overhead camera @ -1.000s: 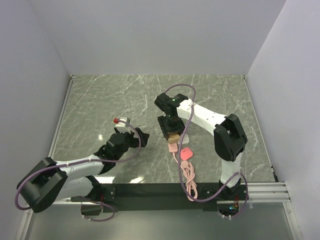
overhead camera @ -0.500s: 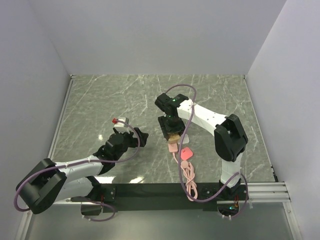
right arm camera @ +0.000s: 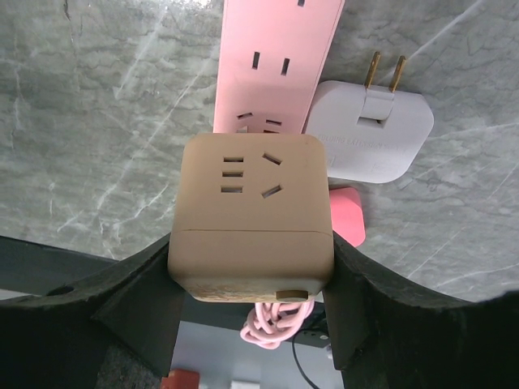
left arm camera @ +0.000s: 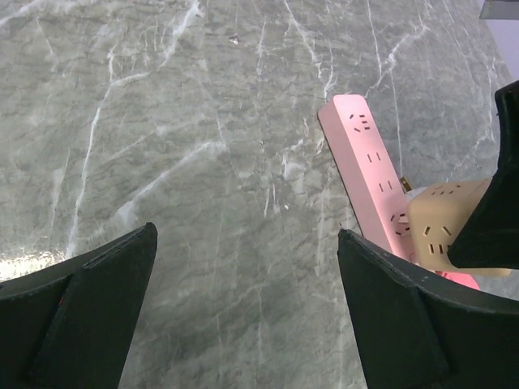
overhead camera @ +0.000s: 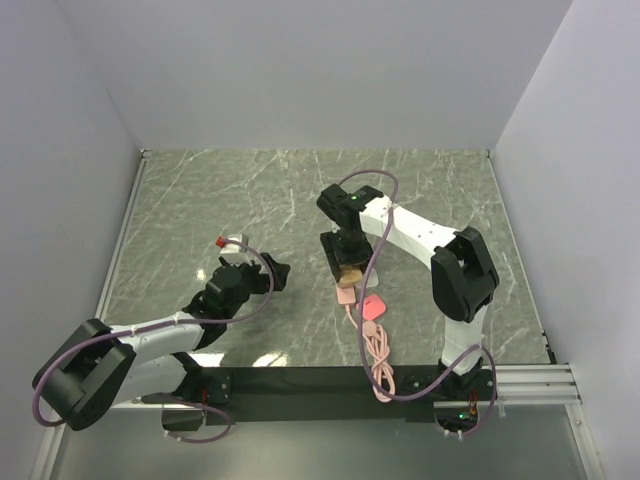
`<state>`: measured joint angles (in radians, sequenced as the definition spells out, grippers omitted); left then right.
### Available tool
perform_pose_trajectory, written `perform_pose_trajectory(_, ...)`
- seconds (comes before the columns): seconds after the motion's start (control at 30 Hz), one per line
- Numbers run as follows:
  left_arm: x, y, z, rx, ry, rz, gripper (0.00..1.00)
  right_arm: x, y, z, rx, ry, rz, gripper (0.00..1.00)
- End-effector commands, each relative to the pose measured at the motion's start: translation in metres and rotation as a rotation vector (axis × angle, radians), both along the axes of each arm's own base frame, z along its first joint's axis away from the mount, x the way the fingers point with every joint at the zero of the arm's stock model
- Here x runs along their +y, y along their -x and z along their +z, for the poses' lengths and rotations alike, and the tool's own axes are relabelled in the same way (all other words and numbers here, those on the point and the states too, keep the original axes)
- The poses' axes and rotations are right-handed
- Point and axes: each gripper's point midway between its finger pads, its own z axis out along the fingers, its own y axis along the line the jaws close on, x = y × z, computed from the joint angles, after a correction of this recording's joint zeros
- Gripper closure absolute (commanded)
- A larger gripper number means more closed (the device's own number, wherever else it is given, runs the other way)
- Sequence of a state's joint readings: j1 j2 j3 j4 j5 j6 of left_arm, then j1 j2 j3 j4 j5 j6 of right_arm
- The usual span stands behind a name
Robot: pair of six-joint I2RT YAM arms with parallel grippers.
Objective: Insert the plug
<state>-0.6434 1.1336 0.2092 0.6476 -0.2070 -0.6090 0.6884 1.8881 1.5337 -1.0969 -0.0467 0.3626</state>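
A small flat coral-pink block lies on the marble right of the pale-pink power strip [overhead camera: 346,294]. In the right wrist view only a corner of that block [right arm camera: 349,215] shows behind the plug, a tan cube [right arm camera: 251,215]. My right gripper [right arm camera: 251,243] is shut on that cube, one finger on each side, and holds it over the near end of the power strip [right arm camera: 277,57]. From above, the right gripper [overhead camera: 346,262] and the tan cube [overhead camera: 348,273] sit mid-table. My left gripper [overhead camera: 270,276] stands open over bare marble to the left, with nothing between its fingers [left arm camera: 105,275].
A white flat adapter with two brass prongs [right arm camera: 371,134] lies beside the strip, touching it. The strip's coiled pink cord [overhead camera: 380,362] runs toward the near edge. The left wrist view shows the strip [left arm camera: 369,166] and the tan cube [left arm camera: 442,223] off to its right.
My left gripper has drawn back a little to the left, still open. The right gripper with the tan cube has hardly moved.
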Motion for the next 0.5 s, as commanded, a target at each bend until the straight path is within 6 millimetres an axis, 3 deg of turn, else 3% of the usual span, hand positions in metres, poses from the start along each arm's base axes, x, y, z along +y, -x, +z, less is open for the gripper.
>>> perform_pose_trajectory(0.0,-0.004,-0.002,0.016,-0.045,0.057,-0.015,0.01,-0.014,0.0,0.001,0.044,0.057,0.012,1.0)
perform_pose_trajectory(0.27,-0.003,-0.004,0.012,-0.035,0.062,-0.021,0.01,-0.009,-0.002,-0.011,0.075,0.084,0.037,1.0)
perform_pose_trajectory(0.47,-0.003,-0.006,0.011,-0.033,0.068,-0.025,0.01,-0.01,0.004,-0.002,0.057,0.076,0.006,1.0)
